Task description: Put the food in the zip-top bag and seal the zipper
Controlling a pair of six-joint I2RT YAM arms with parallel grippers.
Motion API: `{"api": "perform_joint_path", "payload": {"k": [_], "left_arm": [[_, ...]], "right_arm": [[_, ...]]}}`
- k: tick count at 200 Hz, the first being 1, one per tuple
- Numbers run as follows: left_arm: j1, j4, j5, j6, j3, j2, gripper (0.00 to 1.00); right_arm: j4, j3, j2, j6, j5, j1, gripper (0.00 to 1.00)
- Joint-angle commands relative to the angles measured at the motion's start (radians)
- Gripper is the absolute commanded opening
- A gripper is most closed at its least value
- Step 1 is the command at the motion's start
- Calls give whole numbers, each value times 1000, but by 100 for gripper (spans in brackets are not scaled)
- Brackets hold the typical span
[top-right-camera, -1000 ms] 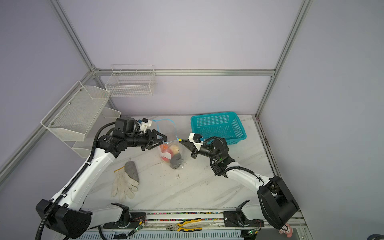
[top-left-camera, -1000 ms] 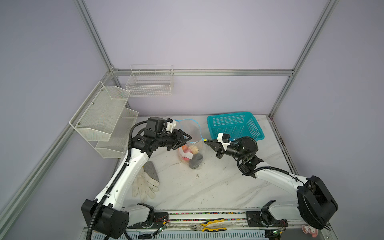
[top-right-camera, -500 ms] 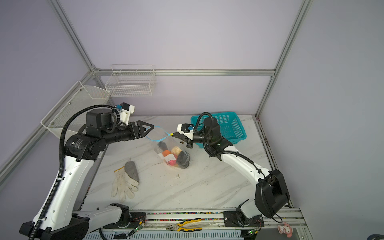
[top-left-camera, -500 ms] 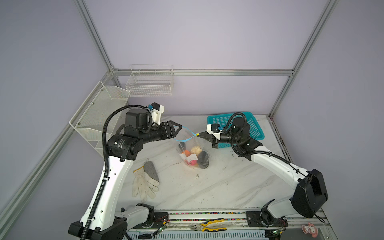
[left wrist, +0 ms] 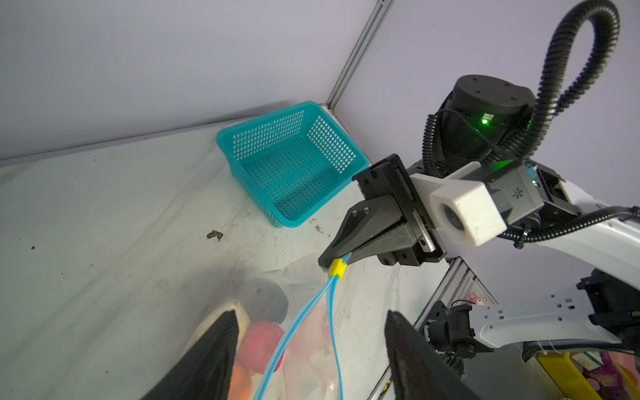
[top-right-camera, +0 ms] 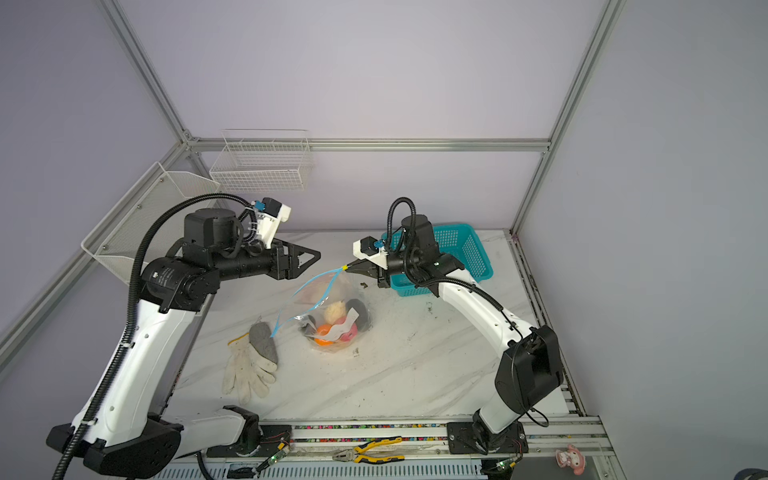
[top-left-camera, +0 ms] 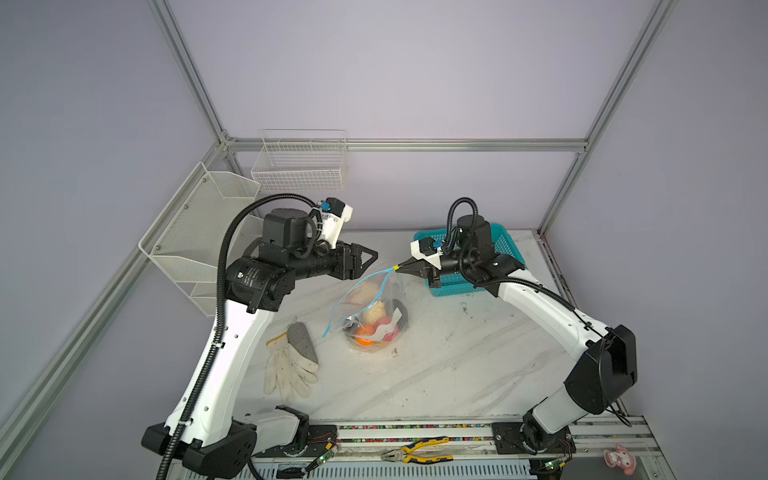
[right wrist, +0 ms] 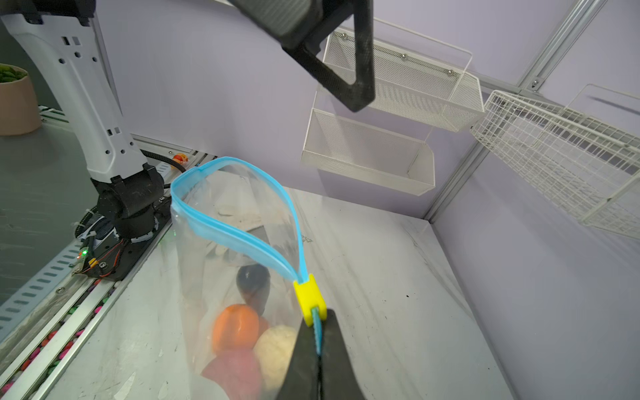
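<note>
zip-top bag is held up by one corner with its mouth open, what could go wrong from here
1. The right gripper pinches only the very end of the zipper, past the yellow slider. The thin strip could slip free and the zip-top bag would slump.
2. The left gripper is open and holds nothing. With no counter-hold, pulling the slider would likely drag the bag rather than close it.
3. The mouth gapes wide, so a tilt may spill the food.
</note>
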Motion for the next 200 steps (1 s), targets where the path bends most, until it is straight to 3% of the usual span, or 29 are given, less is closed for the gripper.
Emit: {"api": "perform_joint_path", "payload": {"k": [1, 56, 109, 200], "left_arm": [[-55, 63, -22, 117, 74, 49, 67], [-170, 84, -76, 228, 101, 176, 65], [-172, 90, -18, 295, 138, 266, 57], [-189, 226, -24, 349, 39, 232, 51]], "right_arm": [[-27, -4, 9, -36, -90, -22, 0], [-26, 0, 31, 11, -168, -90, 0], [-22, 24, 70, 82, -190, -131, 0], [-13, 24, 78, 97, -210, -132, 0]]}}
